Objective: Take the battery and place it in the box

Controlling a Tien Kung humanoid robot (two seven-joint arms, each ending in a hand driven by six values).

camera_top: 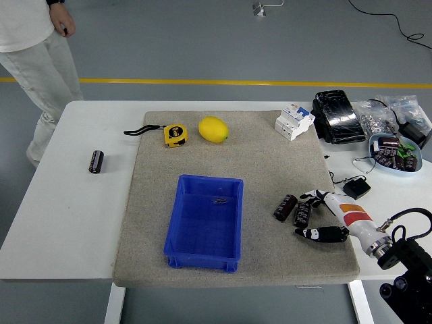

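Note:
Two dark cylindrical batteries lie side by side on the grey mat, one [285, 207] to the left and one [302, 214] to the right, just right of the blue box [204, 236]. My right hand [309, 216] reaches in from the lower right, open. Its fingers [312, 196] sit above the right battery and its thumb [317, 234] below it, with no firm hold showing. A third battery [97, 162] lies alone on the bare white table at the far left. The box holds only a tiny dark speck. My left hand is out of view.
A yellow tape measure [175, 134], a lemon [212, 129] and a white breaker [294, 121] lie along the mat's far edge. At the right of the table are a black pouch [336, 116], a bowl of parts [393, 152] and cables. A person [34, 40] stands at the far left corner.

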